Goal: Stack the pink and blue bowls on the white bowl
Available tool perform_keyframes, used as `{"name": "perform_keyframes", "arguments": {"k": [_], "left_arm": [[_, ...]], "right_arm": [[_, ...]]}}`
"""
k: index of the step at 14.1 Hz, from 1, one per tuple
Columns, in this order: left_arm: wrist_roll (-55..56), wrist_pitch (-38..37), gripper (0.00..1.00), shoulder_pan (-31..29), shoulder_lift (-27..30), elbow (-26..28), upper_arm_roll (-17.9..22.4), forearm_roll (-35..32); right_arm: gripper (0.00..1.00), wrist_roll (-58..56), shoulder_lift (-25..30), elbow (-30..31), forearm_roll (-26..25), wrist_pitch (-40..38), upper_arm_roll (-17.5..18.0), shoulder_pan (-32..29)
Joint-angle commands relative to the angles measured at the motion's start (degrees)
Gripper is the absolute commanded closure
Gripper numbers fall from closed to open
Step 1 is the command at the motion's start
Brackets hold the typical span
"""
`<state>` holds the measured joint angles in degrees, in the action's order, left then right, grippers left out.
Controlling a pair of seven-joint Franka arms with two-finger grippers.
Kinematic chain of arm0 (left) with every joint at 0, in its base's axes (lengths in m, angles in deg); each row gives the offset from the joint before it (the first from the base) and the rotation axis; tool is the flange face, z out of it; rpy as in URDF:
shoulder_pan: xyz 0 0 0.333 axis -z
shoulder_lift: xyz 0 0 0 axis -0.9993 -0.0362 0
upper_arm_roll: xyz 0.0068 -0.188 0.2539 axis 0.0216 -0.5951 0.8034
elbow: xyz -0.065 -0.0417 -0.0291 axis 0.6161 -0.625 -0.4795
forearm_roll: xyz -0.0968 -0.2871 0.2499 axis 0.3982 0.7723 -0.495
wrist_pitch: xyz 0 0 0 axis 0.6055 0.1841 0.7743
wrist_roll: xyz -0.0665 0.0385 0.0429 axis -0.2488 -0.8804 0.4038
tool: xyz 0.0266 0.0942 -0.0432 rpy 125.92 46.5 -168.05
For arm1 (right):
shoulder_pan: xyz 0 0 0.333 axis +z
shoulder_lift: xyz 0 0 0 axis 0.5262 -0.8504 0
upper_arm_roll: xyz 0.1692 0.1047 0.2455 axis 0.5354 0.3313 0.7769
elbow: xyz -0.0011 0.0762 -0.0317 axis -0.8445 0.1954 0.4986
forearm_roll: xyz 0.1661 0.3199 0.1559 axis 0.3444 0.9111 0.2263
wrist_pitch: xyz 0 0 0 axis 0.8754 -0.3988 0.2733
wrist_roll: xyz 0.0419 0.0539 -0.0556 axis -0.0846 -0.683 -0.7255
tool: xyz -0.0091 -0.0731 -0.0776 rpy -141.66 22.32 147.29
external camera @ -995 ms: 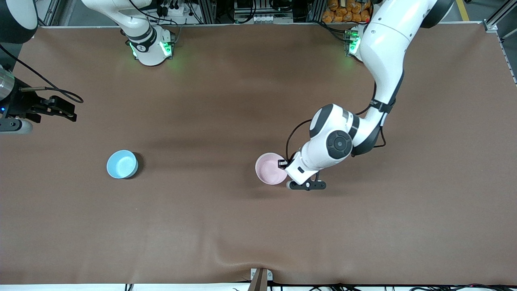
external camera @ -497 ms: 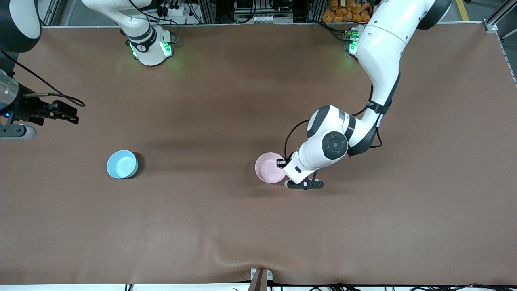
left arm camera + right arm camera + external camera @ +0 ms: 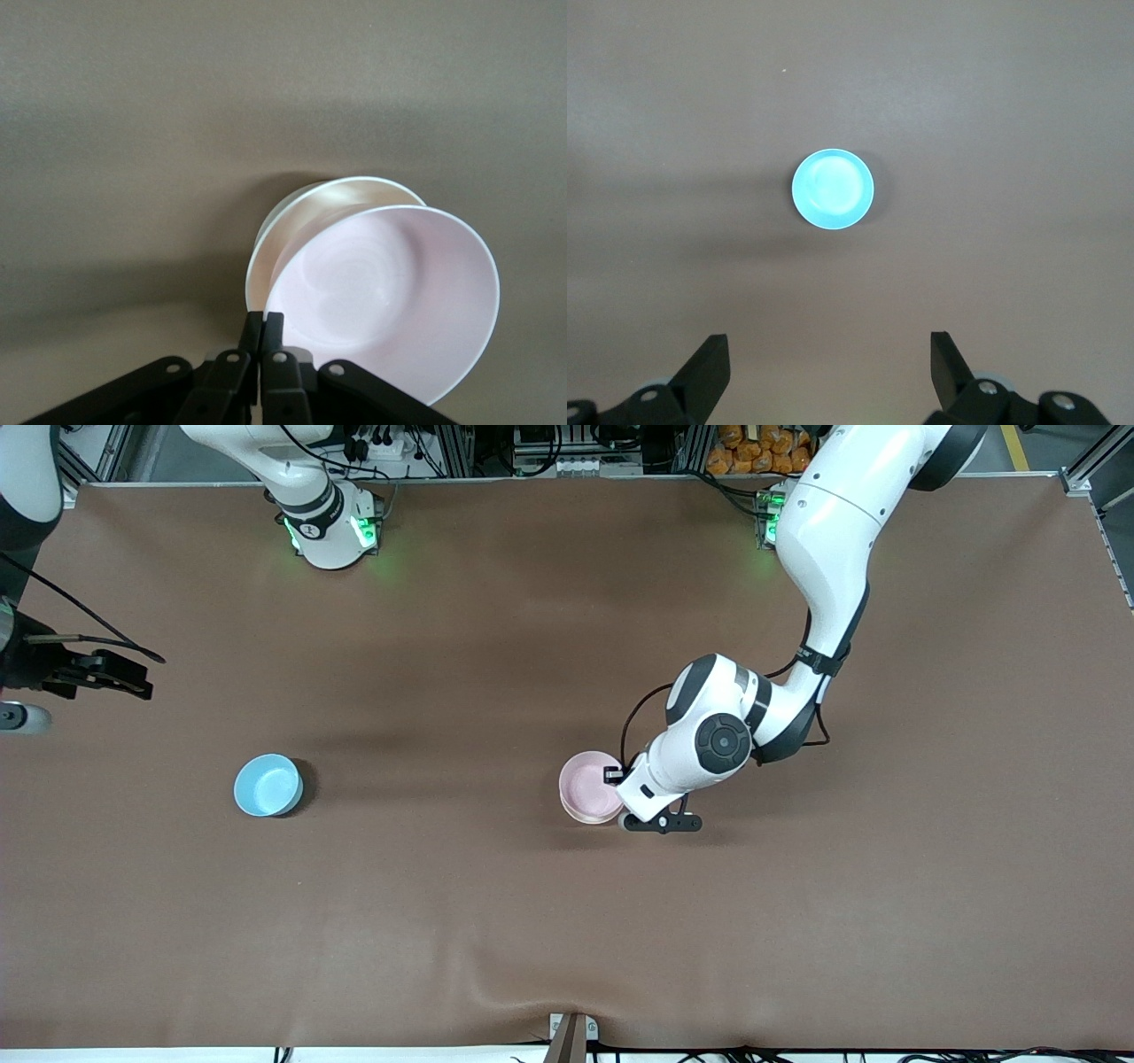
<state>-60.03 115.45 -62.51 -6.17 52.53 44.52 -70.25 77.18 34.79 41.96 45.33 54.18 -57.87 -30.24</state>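
Two bowls nest mid-table: pink bowl (image 3: 390, 301) tilted in white bowl (image 3: 266, 252), its rim pinched by left gripper (image 3: 262, 332). Blue bowl (image 3: 267, 785) sits apart, under wide-open right gripper (image 3: 828, 363). Bowls look light, stiff, slick; grip the rim.

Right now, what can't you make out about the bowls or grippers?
- White bowl: only a rim sliver shows under the pink bowl in both views.
- Left gripper: front view, the arm partly covers it.
- Right gripper: front view, the frame edge cuts off its arm.
- Blue bowl: fully visible.
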Motion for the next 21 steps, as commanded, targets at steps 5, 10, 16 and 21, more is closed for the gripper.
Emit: {"name": "perform_keyframes", "arguments": {"k": [5,10,16,21], "left_arm": [[0.17,0.1,0.91,0.42,-1.31,-0.61,0.41,-1.73],[0.52,0.1,0.0,-0.11,-0.7,-1.14,0.32,-1.82],[0.26,-4.19,0.0,-6.69,5.79,-1.05,1.73,-6.56],[-5.17,-9.74,0.0,-14.77,10.81,-1.14,1.73,-12.28]], "right_arm": [[0.0,-0.61,-2.18,5.8,0.88,6.07,0.23,-1.42],[0.0,-0.69,-7.62,11.27,0.88,16.01,0.32,-2.65],[0.0,-4.89,-19.57,11.36,4.55,25.67,0.4,-4.4],[0.0,-8.25,-27.04,11.36,5.71,34.38,0.49,-5.02]]}}
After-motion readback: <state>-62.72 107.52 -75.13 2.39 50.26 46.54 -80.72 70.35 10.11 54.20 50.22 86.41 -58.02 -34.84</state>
